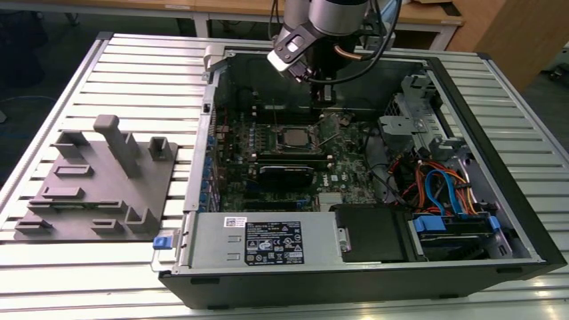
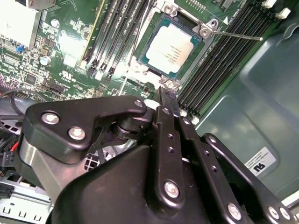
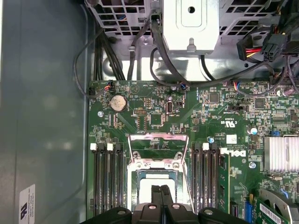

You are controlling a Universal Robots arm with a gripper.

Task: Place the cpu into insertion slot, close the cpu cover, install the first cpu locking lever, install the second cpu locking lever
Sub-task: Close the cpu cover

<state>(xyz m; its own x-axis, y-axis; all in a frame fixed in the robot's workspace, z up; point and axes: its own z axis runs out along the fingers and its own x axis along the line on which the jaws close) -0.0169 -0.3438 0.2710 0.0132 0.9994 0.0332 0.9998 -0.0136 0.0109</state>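
Already the first step looks done: the cpu [image 2: 170, 46] lies flat in the insertion slot [image 3: 132, 173], its grey top bare and square to the rim. The cpu cover [image 3: 158, 137], a thin silver frame, seems to be hinged up off the slot and not lying over the chip, so closing it is judged still to do. One locking lever [image 2: 236, 34] sticks out sideways as a thin rod, unlatched; the other lever is too hard to pick out. The claw [image 2: 164, 92] hangs well above the board, toward the raised cover's side of the slot, with its fingers together and nothing between them. In the exterior view the arm reaches down into the open computer case [image 1: 356, 283] on the slatted surface [image 1: 133, 53].
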